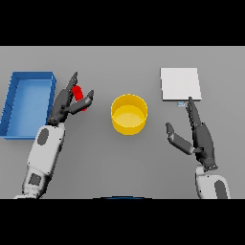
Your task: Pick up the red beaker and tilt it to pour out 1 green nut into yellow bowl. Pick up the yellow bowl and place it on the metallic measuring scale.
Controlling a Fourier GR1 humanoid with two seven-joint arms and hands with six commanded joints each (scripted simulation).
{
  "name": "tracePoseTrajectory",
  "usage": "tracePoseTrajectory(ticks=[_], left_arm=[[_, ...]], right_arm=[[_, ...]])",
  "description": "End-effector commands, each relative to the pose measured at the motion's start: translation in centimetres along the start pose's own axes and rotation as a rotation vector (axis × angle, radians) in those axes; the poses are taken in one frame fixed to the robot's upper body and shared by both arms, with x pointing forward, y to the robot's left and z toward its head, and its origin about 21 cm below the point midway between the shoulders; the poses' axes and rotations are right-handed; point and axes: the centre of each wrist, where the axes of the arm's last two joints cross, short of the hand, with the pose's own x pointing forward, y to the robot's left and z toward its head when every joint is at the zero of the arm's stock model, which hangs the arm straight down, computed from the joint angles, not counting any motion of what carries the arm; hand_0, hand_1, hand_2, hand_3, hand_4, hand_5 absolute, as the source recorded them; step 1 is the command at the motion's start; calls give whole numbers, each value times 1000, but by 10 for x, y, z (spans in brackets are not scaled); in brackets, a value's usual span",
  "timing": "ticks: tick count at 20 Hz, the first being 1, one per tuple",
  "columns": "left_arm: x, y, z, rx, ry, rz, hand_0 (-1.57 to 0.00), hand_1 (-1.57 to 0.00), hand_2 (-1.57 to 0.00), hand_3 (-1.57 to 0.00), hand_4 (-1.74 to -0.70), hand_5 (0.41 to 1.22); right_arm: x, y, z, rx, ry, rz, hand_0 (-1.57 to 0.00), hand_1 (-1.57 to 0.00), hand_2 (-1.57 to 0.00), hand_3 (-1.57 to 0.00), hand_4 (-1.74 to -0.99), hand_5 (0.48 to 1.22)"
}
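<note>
The red beaker (78, 92) lies on the table left of centre, partly hidden by my left hand (66, 104). That hand is open, its fingers reaching up along the beaker's left side and its thumb crossing in front of the beaker's lower right. The yellow bowl (129, 114) stands upright at the table's middle and looks empty. The metallic measuring scale (180, 83), a flat pale square, lies at the back right. My right hand (202, 139) hovers open below the scale, fingers pointing up towards it, thumb out to the left. No green nut shows.
A blue rectangular bin (14, 103) sits at the far left, close beside my left forearm. Bare grey table stretches between the bowl and the scale.
</note>
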Motion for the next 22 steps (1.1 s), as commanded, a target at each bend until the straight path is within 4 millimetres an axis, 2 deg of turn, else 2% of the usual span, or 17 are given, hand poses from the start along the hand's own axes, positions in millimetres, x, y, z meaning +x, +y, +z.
tracePoseTrajectory(ticks=[1, 4, 5, 6, 7, 8, 10, 12, 14, 17, 22], left_arm=[[1, -2, -4, 0, 3, 6, 1, 1, 1, 1, -1322, 710], [-2, -2, -6, -4, -36, 19, 1, 1, 1, 1, -1363, 735], [-2, -9, -8, -4, -38, 29, 1, 1, -30, -3, -1389, 752], [0, -6, -12, 11, -35, 41, -81, -84, -122, -75, -1416, 770], [-2, -10, -12, 16, -20, 59, -253, -276, -307, -220, -1444, 795], [-1, -11, -14, 28, -17, 71, -458, -483, -501, -490, -1443, 881], [-1, -16, -16, 61, -12, 28, -859, -875, -886, -879, -1439, 1003], [-2, -23, -18, 62, -49, 11, -1115, -1125, -1133, -1128, -1443, 1082], [-5, -21, -18, 62, -67, 26, -1279, -1286, -1290, -1288, -1447, 1132], [-2, -19, -18, 88, -97, 32, -1422, -1425, -1427, -1426, -1591, 1123], [17, -19, -19, 106, -164, 22, -1522, -1523, -1524, -1523, -1692, 1100]], right_arm=[[-1, -3, 0, -4, 11, 5, 1, 1, 1, 1, -1315, 682], [0, 2, 5, 7, -4, -6, 1, 1, 1, 1, -1298, 682], [-1, 1, 1, 4, -1, -1, 1, 1, 1, 1, -1295, 683], [-1, 0, 1, 1, 1, 9, 1, 1, 1, 1, -1291, 684], [-2, 0, 4, 3, 1, 12, 1, 1, 1, 1, -1289, 684], [0, -2, 3, 6, -4, 18, 1, 1, 1, 1, -1286, 685], [-1, -3, 0, 5, 4, 12, 1, 1, 1, 1, -1283, 683], [-4, -1, 4, 3, 10, 1, 1, 1, 1, 1, -1290, 684], [-1, 2, 0, 9, -1, -1, 1, 1, 1, 1, -1293, 682], [-3, 2, -1, 22, -1, 4, 1, 1, 1, 1, -1296, 682], [-4, 6, -1, 27, -10, 28, 1, 1, 1, 1, -1254, 667]])
